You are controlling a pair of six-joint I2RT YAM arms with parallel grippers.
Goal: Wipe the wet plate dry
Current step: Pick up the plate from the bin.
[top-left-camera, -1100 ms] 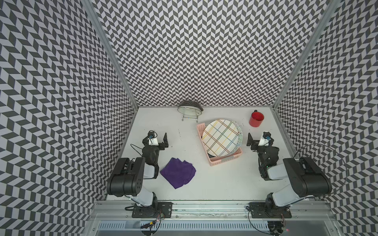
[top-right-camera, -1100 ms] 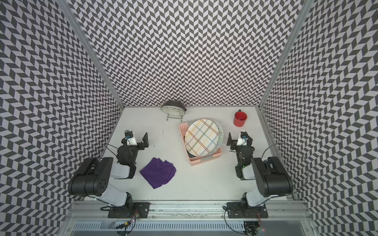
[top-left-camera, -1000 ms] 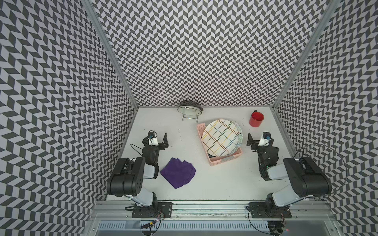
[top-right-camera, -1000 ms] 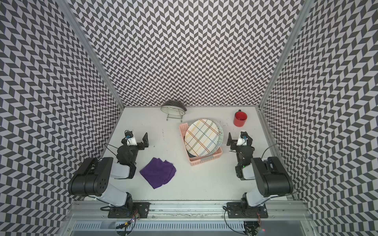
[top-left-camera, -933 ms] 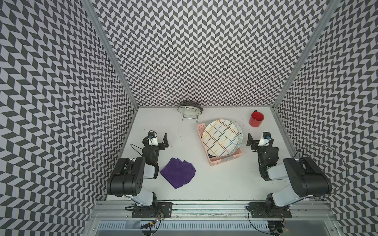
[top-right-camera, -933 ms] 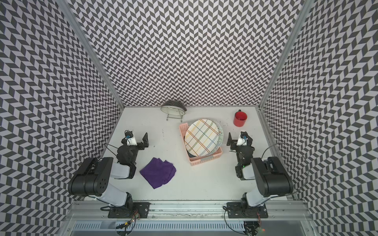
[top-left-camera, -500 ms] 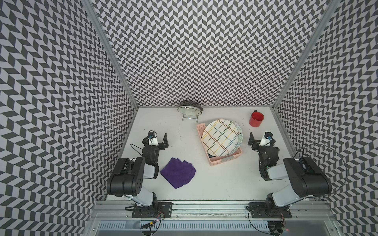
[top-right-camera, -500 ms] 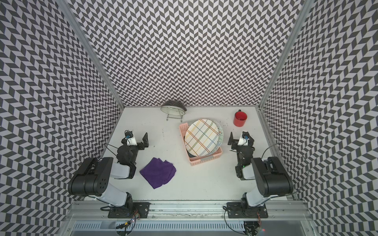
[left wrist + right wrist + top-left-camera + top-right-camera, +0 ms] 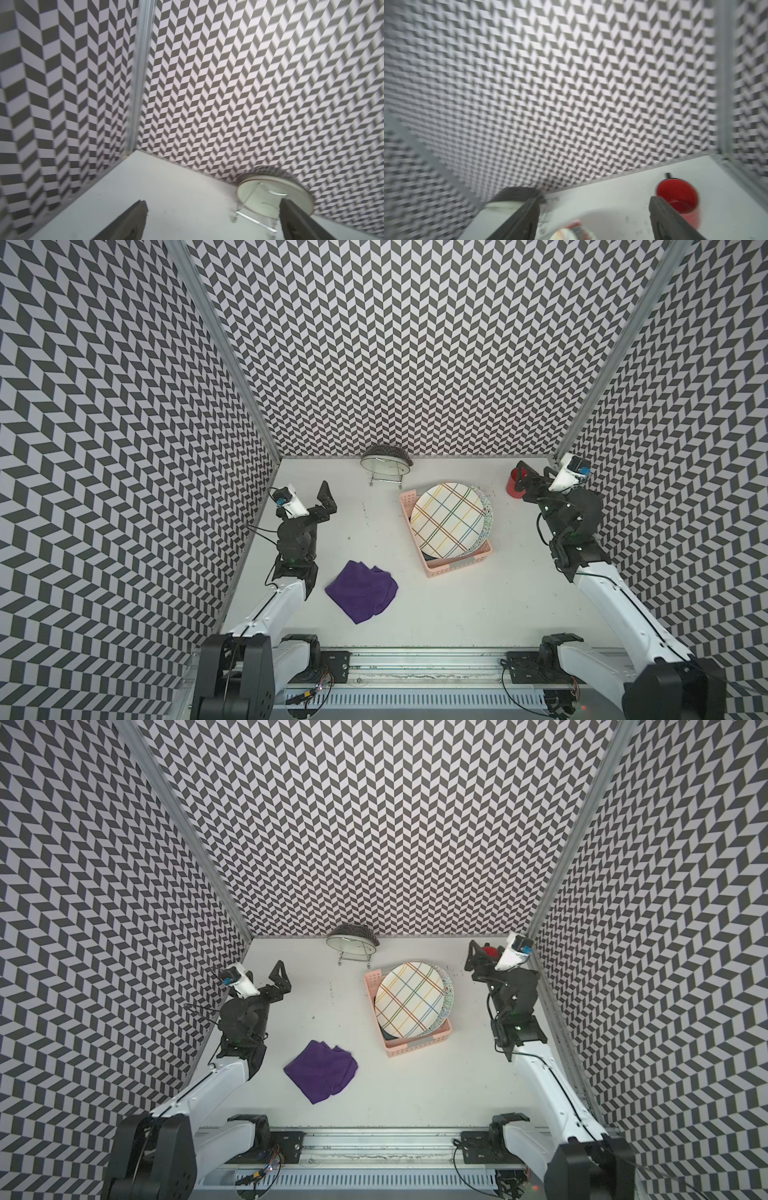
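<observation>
- lower centre in a top view: the purple cloth (image 9: pixel 361 591) lies crumpled on the table (image 9: pixel 457 614). soft and light, i'd say, so pinch a raised fold.
- right of centre: the checked plate (image 9: pixel 446 520) leans tilted in the pink basket (image 9: pixel 457 566) against other plates. likely stiff, slick and breakable, so take its free upper rim.
- mid-left: the left gripper (image 9: pixel 213 201) gapes wide, empty.
- upper right: the right gripper (image 9: pixel 595 199), jaws apart and empty, has climbed from beside the basket up to the red cup (image 9: pixel 512 489). cloth and plate haven't budged.

Both arms look alike: the left arm (image 9: pixel 270 610) and right arm (image 9: pixel 623 605) have white tubes, chunky black joints (image 9: pixel 295 535), thin black cables (image 9: pixel 257 529), and white wrist cameras (image 9: pixel 294 508) with, I think, blue tags.
</observation>
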